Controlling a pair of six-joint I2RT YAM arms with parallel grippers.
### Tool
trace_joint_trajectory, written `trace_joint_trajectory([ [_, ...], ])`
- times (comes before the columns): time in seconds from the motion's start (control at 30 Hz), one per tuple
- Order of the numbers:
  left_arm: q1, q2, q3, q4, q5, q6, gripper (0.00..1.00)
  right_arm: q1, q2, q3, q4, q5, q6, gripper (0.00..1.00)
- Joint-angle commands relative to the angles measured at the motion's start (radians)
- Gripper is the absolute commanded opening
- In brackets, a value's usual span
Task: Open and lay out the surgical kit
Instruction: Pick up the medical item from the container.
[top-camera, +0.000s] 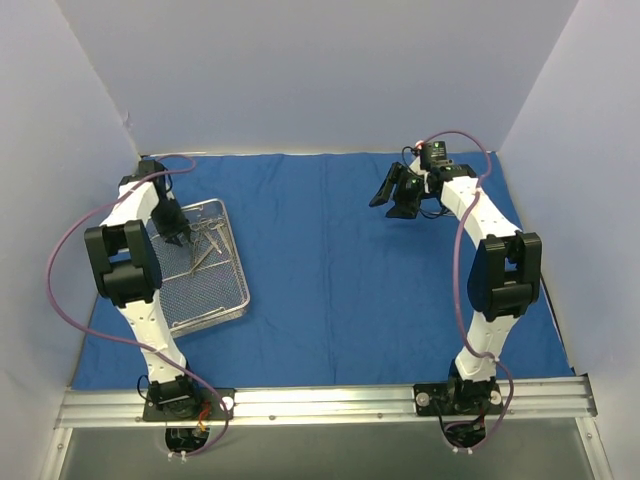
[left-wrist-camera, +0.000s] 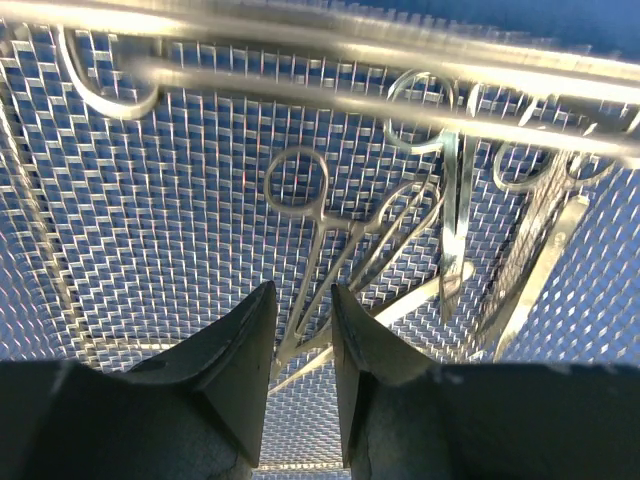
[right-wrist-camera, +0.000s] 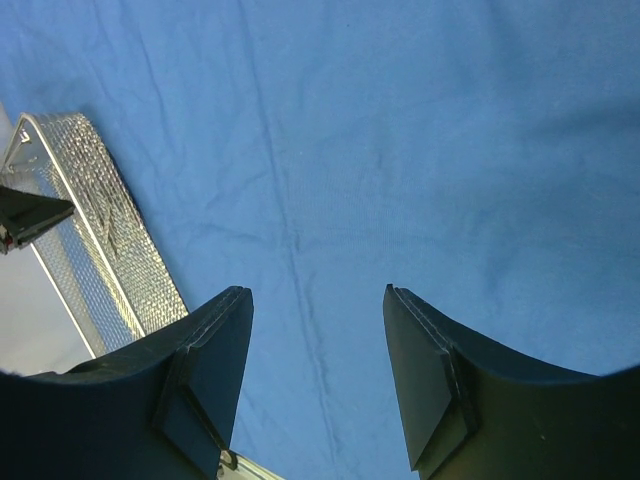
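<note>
Two arms work over the blue cloth wrap (top-camera: 350, 260), which is spread flat and covers the table from the back wall (top-camera: 320, 70) down to the aluminium rail (top-camera: 330, 402) at the bottom of the top view. Pale side walls close in on the left and right edges of the frame. The cloth shows only faint creases.

The wire-mesh tray (top-camera: 205, 270) sits at the left of the frame, on the cloth's left edge and close to the left wall. Its long axis runs top to bottom, with the lower end swung slightly to the right. A wide stretch of cloth lies between the tray and the right gripper (top-camera: 395, 195), which hangs at upper right, well apart from the tray.

Several instruments (top-camera: 205, 240) lie in the tray's upper half. In the left wrist view their finger rings (left-wrist-camera: 297, 185) point to the top of the frame and their tips run down toward the left gripper (left-wrist-camera: 302, 295). That claw's fingers stand a narrow gap apart, low over the mesh. They pinch no shank.

In the right wrist view the right claw is spread wide, holding nothing, with the tray at the left edge.
</note>
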Motion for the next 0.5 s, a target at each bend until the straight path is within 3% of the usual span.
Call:
trace_joint_trajectory([
  [0.0, -0.013, 0.040, 0.069, 0.013, -0.050, -0.010, 0.37, -0.011, -0.061, 0.003, 0.001, -0.027, -0.008, 0.55],
  [0.47, -0.041, 0.129, 0.104, -0.050, -0.120, -0.030, 0.28, -0.051, -0.093, -0.057, 0.051, -0.059, 0.029, 0.55],
])
